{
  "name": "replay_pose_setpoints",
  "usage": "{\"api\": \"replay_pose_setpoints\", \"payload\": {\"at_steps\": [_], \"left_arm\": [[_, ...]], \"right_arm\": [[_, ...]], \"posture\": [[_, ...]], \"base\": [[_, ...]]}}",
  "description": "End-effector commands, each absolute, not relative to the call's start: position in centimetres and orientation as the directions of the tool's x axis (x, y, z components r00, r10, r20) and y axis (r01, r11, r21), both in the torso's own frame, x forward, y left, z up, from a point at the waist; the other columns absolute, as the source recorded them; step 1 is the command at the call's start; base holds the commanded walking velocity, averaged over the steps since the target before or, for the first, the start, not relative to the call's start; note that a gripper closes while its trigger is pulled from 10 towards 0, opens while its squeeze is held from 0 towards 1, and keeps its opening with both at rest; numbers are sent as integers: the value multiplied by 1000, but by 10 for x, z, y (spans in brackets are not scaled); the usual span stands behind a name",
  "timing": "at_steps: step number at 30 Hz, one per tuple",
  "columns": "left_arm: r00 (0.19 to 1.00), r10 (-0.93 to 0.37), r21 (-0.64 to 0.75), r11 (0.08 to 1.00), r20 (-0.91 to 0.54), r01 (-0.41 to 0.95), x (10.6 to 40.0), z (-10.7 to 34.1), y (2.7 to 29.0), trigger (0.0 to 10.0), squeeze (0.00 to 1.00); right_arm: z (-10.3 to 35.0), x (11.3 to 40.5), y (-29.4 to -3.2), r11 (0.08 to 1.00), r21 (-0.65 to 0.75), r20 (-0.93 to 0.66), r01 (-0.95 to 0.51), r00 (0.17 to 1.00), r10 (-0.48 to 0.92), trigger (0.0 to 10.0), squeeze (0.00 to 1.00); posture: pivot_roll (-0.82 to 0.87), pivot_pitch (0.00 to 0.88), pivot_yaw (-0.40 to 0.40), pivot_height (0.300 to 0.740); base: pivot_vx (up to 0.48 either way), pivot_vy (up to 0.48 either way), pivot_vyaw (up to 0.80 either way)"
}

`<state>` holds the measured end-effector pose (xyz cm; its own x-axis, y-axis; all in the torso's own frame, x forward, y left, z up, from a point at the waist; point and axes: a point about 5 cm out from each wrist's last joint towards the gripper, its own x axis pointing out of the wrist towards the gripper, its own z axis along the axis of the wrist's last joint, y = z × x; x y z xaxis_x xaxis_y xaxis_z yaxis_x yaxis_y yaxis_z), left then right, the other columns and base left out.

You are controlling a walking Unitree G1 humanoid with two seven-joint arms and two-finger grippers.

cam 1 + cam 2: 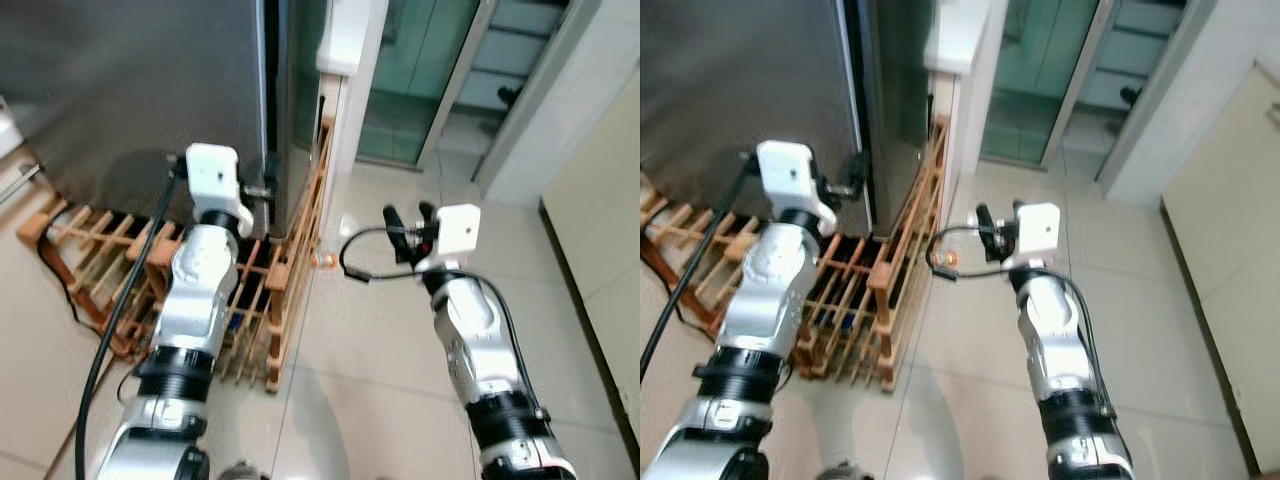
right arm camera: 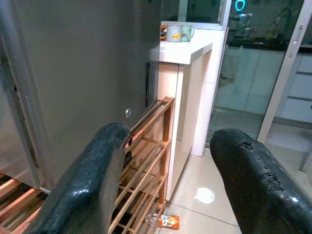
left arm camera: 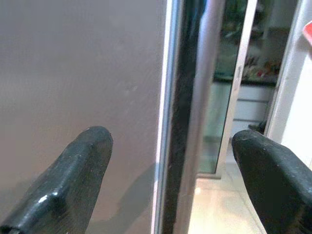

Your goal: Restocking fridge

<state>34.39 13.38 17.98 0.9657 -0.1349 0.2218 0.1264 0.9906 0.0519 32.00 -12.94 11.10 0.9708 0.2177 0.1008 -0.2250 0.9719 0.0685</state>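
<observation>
Reaching up to the fridge (image 1: 130,90), the left gripper (image 1: 262,190) has its two black fingers spread wide, one on each side of the door's right-hand vertical edge; in the left wrist view one finger (image 3: 73,180) lies over the grey door face and the other finger (image 3: 273,180) is past the dark edge strip, neither clearly touching it. The silver left arm (image 1: 190,310) rises in front of the fridge's lower part.

Beside the fridge, well apart from its door edge, the right gripper (image 1: 412,228) hangs over the pale tiled floor (image 1: 380,360), its fingers also wide apart and holding nothing, pointed toward the fridge's side.

Against the fridge's base and right flank stands a wooden rack (image 1: 280,280) of slats. Between the rack and a white counter (image 2: 187,51) just right of the fridge, a small orange packet (image 2: 168,221) lies on the floor. Two mugs (image 2: 178,32) sit on the counter top. Beyond the counter, further from the fridge, is a glass sliding door (image 1: 420,70).
</observation>
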Motion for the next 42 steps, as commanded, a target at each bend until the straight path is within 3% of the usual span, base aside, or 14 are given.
{"api": "replay_pose_setpoints", "payload": {"at_steps": [1,12,17,21,22,24,28,33,42], "left_arm": [[965,-155,105,985,210,135,345,185,126,10000,0],[968,-152,105,985,200,133,370,203,102,10000,0],[973,-149,122,984,177,129,363,191,124,10000,0],[975,-156,56,987,160,148,318,155,164,10000,0],[975,-156,56,987,160,148,318,155,164,10000,0],[983,-107,-49,992,150,116,275,140,182,10000,0],[984,-119,-60,990,133,128,257,139,173,10000,0],[947,-218,-85,966,237,244,270,164,142,10000,0],[935,-206,-107,964,289,245,288,190,135,10000,0]], "right_arm": [[110,321,-136,978,73,99,-195,977,187,10000,0],[105,320,-134,974,65,81,-215,975,209,10000,0],[106,314,-136,976,66,87,-209,975,203,10000,0],[113,282,-157,985,39,154,-168,975,160,10000,0],[113,282,-157,985,39,154,-168,975,160,10000,0],[115,246,-179,990,-31,189,-136,972,139,10000,0],[118,234,-189,996,-21,189,-88,978,90,10000,0],[120,247,-170,993,-3,185,-115,976,113,10000,0],[145,283,-169,994,-36,264,-106,958,112,10000,0]], "posture": [[17,0,-62,740],[8,0,-67,740],[-13,0,-51,740],[4,0,-65,740],[4,0,-65,740],[8,0,-72,740],[7,0,-72,740],[10,0,-65,740],[-3,0,-48,740]], "base": [[0,0,0],[0,0,0],[0,0,0],[0,0,0],[0,0,0],[0,0,0],[0,0,0],[288,0,0],[480,0,0]]}}
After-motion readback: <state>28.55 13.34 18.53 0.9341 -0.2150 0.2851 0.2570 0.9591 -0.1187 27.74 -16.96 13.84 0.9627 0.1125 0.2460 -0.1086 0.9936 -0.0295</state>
